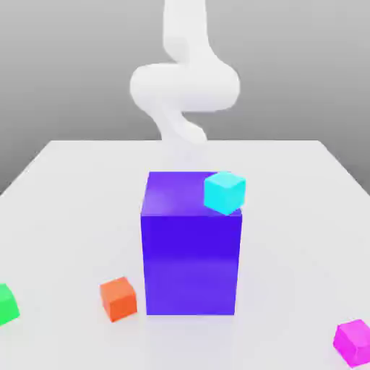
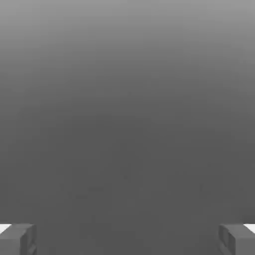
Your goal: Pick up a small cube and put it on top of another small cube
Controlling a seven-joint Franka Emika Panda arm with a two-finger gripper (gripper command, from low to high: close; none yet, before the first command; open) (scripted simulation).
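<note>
The small magenta-pink cube (image 1: 354,342) lies on the white table near the front edge, at the exterior view's far right. The small green cube (image 1: 6,303) sits at the far left, partly cut off by the picture's edge. The two are far apart, with the tall block between them. My white arm (image 1: 184,87) rises behind that block, well away from both cubes. In the hand view my gripper (image 2: 127,239) is open. Its two grey fingertips (image 2: 17,239) stand wide apart, with nothing but plain grey between them.
A tall blue-purple block (image 1: 191,253) stands in the middle of the table. A cyan cube (image 1: 224,191) rests on its top at the right front corner. An orange cube (image 1: 118,298) lies just left of the block's base. The white table (image 1: 72,188) stretches to both sides.
</note>
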